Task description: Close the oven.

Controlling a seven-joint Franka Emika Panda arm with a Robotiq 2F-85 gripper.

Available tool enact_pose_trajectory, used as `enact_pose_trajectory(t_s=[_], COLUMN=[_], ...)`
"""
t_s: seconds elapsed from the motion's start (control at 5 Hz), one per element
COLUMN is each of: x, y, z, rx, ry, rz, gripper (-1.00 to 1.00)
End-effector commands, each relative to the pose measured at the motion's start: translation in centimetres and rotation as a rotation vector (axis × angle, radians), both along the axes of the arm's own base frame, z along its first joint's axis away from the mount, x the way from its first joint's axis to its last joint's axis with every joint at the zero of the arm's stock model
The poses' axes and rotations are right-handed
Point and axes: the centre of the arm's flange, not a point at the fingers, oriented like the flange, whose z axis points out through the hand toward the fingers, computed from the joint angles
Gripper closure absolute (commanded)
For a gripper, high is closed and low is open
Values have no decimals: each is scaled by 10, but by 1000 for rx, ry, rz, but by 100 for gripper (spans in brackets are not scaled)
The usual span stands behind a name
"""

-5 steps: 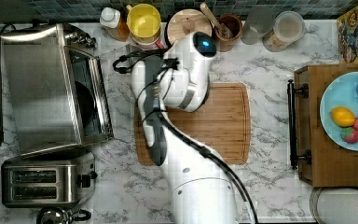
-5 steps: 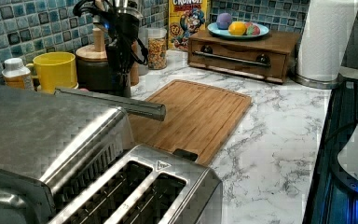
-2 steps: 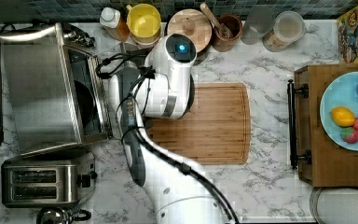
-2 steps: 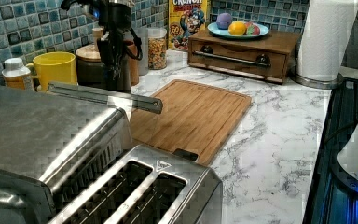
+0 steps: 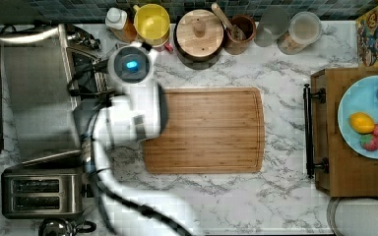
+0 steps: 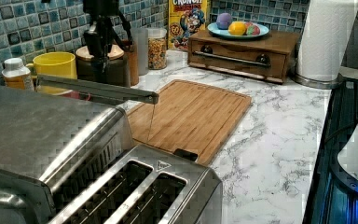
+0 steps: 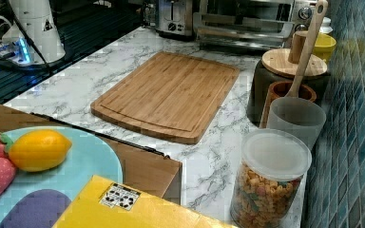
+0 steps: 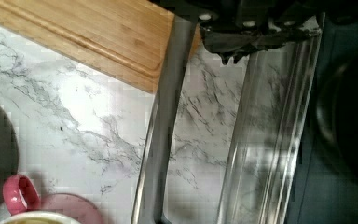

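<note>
Fingers [image 8: 223, 44] at oven [image 5: 39, 93] door handle [image 8: 161, 135]

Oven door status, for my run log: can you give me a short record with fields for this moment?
oven: door part-way up, not shut
door handle: metal bar, raised above the counter in the left view
gripper: at the door's edge by the handle
cutting board: bare
toaster: beside the oven
task: not finished

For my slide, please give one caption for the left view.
Oven door half raised, its bar handle level above the cutting board.
</note>
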Motion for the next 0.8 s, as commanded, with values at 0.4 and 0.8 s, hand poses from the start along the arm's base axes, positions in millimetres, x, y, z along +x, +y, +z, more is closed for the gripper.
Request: enact_pose_trajectory(t_s=[0.4,0.8], x=[-124,-72], y=[260,165], z=[30,98], rx=[-193,-117], ry=[-194,-260], rz=[150,-65], gripper=[100,100])
